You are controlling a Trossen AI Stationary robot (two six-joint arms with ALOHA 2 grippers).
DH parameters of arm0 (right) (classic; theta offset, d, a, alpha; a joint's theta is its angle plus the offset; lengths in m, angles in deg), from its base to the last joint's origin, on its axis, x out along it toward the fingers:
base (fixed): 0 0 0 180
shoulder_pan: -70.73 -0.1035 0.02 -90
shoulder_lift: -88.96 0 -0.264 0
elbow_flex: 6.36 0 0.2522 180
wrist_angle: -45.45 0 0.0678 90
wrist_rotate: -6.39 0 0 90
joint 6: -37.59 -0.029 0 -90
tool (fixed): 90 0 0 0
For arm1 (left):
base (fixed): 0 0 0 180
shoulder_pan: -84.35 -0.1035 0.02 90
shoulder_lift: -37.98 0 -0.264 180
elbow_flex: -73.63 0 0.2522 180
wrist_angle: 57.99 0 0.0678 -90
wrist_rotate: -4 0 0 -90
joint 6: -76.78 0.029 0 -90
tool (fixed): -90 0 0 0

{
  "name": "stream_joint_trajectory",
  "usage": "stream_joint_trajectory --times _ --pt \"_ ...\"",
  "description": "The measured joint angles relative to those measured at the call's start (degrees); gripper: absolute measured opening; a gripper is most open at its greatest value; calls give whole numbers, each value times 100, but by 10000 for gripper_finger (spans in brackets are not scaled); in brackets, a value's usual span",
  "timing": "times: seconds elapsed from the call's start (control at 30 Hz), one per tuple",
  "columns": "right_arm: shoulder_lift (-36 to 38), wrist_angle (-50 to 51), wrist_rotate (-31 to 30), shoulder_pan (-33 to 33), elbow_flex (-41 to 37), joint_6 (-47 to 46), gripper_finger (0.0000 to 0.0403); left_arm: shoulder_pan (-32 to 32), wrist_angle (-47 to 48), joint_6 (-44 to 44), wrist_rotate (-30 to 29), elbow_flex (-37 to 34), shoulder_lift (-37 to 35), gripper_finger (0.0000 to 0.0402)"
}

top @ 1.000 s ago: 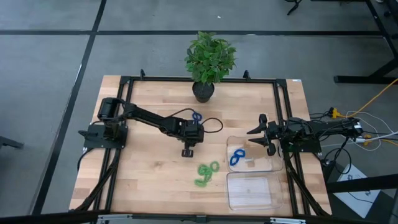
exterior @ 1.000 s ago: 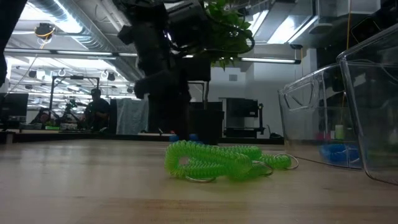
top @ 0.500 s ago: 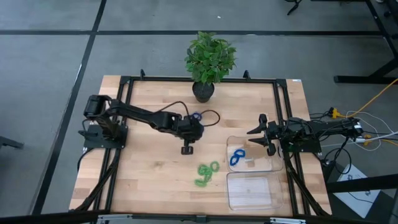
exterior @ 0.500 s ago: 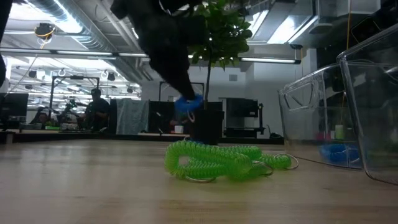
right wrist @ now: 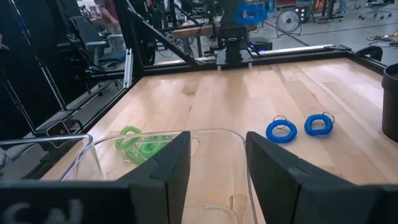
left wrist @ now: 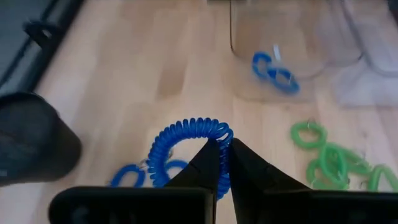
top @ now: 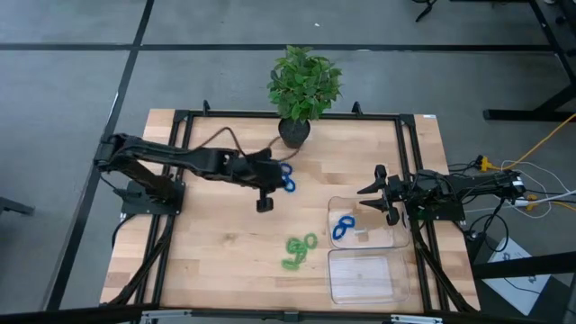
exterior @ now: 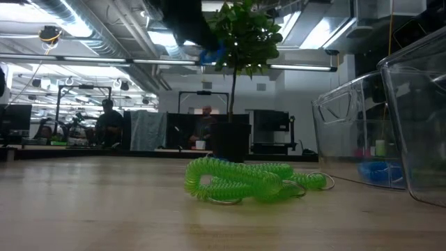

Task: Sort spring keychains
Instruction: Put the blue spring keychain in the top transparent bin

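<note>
- A blue keychain (left wrist: 189,140) is pinched in the left pincer (left wrist: 219,163), lifted above the surface (top: 216,243) near the middle of its far half.
- Two more blue keychains (right wrist: 282,130) lie on the surface by the plant pot (top: 294,132) at the far edge.
- A cluster of green keychains (top: 300,251) lies nearer the front edge, just left of the clear trays (top: 364,276).
- Blue keychains (top: 342,226) sit in the farther tray (top: 382,238), beside the right edge.
- The right pincer (top: 379,195), fingers spread with nothing between them, hovers at that tray's far right corner.
</note>
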Motion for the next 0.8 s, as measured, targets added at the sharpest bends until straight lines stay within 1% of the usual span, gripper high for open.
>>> stream_joint_trajectory --times 0.17,0.27,0.53,0.67,0.8 --pt "-2 0 0 0 0 0 154 0 9 2 -213 2 -511 16" --pt "1 -2 0 0 0 0 154 0 13 4 -341 2 -672 17" --pt "0 0 0 0 0 0 154 0 -70 -72 -377 2 -597 17" --pt "-1 0 0 0 0 0 154 3 -630 -88 -224 2 -422 17" --pt "-2 0 0 0 0 0 154 15 -1493 -105 51 2 -141 17"
